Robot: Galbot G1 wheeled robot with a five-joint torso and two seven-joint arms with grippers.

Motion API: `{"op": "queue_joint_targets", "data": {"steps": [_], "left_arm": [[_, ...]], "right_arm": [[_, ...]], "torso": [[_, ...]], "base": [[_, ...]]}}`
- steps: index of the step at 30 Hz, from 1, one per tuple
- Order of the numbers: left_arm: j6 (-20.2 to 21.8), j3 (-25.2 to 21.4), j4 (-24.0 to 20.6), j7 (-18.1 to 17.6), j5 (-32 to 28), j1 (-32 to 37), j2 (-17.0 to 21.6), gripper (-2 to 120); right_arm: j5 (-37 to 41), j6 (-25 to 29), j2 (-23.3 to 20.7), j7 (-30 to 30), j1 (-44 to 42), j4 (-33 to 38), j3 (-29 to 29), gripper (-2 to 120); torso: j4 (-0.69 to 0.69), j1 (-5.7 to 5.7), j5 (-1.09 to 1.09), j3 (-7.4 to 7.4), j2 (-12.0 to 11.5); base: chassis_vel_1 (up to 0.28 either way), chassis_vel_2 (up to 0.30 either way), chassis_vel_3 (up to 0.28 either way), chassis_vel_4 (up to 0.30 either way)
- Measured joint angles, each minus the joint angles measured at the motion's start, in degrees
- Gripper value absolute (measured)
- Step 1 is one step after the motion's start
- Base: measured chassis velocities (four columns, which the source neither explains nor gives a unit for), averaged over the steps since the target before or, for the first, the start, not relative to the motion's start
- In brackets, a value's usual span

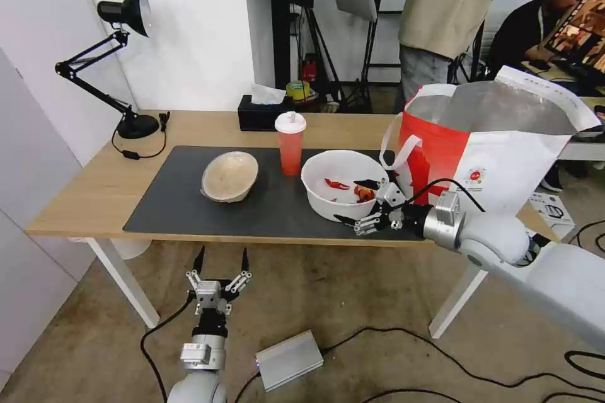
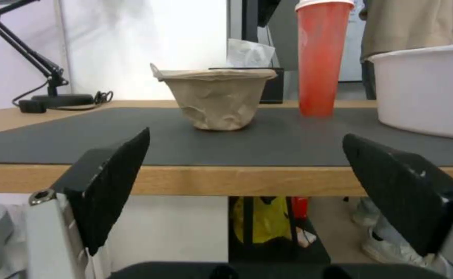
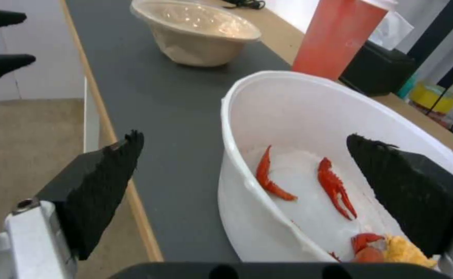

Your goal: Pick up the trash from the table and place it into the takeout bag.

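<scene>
One white bowl, red scraps inside, right claw straddling rim.

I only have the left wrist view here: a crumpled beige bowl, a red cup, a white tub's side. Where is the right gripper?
Observer: The right gripper is open, straddling the near rim of the white bowl, one finger inside.
Operator: Anything in that bowl?
Observer: Red shell scraps lie on its bottom.
Operator: And the bag?
Observer: The takeout bag stands open on the table, right of the bowl.
</scene>
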Motion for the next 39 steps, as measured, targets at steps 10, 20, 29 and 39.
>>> {"op": "queue_joint_targets", "data": {"steps": [10,20,29,39], "left_arm": [[-0.04,0.12,0.59,0.00,-0.04,-0.28,-0.12,100],[-0.06,0.24,0.37,0.00,-0.12,-0.31,-0.23,100],[-0.10,0.29,0.76,0.00,-0.23,-0.60,-0.01,100],[-0.11,0.56,1.65,0.00,-0.29,-1.20,0.05,100]], "right_arm": [[-0.79,0.16,0.59,-0.41,-0.02,-1.38,-0.10,100],[-1.98,0.27,1.39,-0.59,-0.39,-2.14,-0.19,100],[-2.78,0.45,2.81,-1.21,-0.80,-4.03,-0.24,100],[-3.03,0.52,3.88,-1.63,-0.39,-5.67,-0.64,99]], "torso": [[0.00,0.00,0.00,0.00,0.00],[0.00,0.00,0.00,0.00,0.00],[0.00,0.00,0.00,0.00,0.00],[0.00,0.00,0.00,0.00,0.00]], "base": [[0.000,0.000,0.000,0.000],[0.000,0.000,0.000,0.000],[0.000,0.000,0.000,0.000],[0.000,0.000,0.000,0.000]]}}
